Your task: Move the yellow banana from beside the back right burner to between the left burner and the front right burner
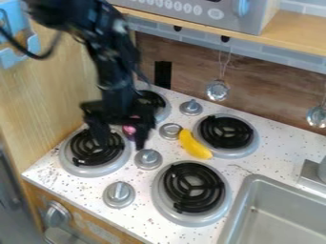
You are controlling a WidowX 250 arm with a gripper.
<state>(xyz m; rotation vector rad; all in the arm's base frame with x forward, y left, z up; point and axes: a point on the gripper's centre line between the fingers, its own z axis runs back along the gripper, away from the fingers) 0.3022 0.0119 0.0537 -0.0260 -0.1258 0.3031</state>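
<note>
Your gripper [121,142]: jaws wide apart, empty.
Pink object [129,129]: partly hidden; axis unclear.
Banana [194,145]: long axis upper-left to lower-right.

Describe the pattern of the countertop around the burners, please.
The countertop is white with small dark and reddish speckles, clearest in the camera view.

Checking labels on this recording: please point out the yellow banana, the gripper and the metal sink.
Yellow banana [194,145]: camera view, middle of its curved body.
Gripper [120,145]: camera view, midway between its fingertips.
Metal sink [239,205]: camera view, its left rim.
</note>
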